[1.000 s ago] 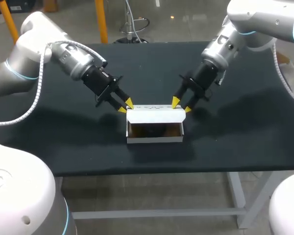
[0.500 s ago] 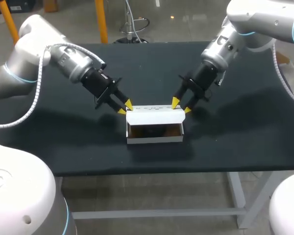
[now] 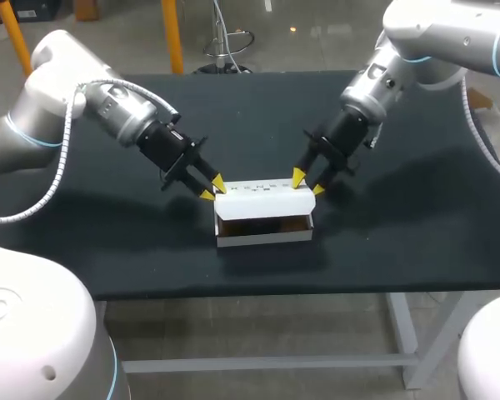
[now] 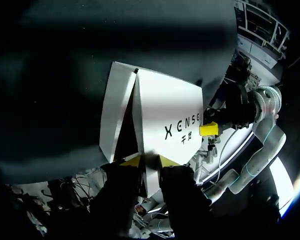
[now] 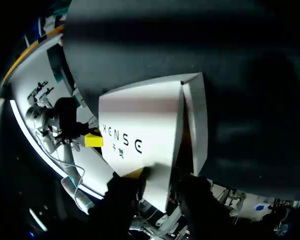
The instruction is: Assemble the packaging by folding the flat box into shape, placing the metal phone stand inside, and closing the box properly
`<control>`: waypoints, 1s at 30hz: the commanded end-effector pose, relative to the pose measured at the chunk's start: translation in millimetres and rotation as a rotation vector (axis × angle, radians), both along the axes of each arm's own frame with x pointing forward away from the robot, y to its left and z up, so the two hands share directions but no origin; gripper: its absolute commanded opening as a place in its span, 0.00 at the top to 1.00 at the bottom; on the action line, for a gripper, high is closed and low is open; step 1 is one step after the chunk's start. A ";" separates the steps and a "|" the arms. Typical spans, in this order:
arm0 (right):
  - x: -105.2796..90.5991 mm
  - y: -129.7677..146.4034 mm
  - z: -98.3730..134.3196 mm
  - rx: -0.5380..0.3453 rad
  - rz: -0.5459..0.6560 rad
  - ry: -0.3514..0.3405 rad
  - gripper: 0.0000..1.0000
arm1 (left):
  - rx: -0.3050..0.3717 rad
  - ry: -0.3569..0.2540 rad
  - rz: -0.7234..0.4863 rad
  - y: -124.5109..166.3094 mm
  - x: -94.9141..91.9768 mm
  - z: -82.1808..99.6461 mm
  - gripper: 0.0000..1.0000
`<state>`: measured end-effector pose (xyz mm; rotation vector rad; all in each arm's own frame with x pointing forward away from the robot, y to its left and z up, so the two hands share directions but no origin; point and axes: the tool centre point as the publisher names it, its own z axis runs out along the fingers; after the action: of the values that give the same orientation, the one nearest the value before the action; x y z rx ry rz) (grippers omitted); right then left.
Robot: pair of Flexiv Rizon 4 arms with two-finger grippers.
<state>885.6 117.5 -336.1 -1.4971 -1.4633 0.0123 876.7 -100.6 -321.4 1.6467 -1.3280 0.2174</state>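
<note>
A white cardboard box (image 3: 263,237) stands open-fronted in the middle of the black table (image 3: 417,217). Its lid (image 3: 262,194) leans forward over the brown inside, where only a dark strip shows. I cannot make out the phone stand. My left gripper (image 3: 213,187) sits at the lid's left end, mostly shut, with the lid's corner (image 4: 149,172) between its fingertips (image 4: 131,160). My right gripper (image 3: 308,182) sits at the right end, partly open, straddling that corner (image 5: 160,192). Each wrist view shows the printed lid (image 4: 165,110) (image 5: 140,125) ahead of its gripper (image 4: 149,161) (image 5: 162,180).
Dark table surface lies on all sides of the box. The table's front edge (image 3: 300,292) runs close below the box. The other arm's yellow fingertip shows beyond the lid's far end in both the left (image 4: 208,130) and right (image 5: 93,140) wrist views.
The lid has tipped further forward over the box, so less of the inside shows. Both grippers have shifted slightly down and forward with the lid's ends.
</note>
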 end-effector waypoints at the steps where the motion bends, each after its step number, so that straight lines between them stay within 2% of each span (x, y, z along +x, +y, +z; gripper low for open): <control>1: 2.7 1.9 -2.5 0.004 0.006 0.006 0.62 | 0.002 -0.007 0.002 -3.5 -4.0 -1.9 0.76; 15: -0.4 1.3 -6.5 0.001 0.004 -0.002 0.62 | 0.007 -0.014 -0.007 -3.0 -8.5 -8.6 0.71; 30: -4.3 1.7 -14.1 -0.002 0.005 -0.001 0.62 | 0.011 -0.017 -0.031 -0.4 -3.8 -8.9 0.64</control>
<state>881.4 116.9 -347.2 -1.4984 -1.4683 0.0154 869.8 -100.7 -330.9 1.6409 -1.3664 0.2146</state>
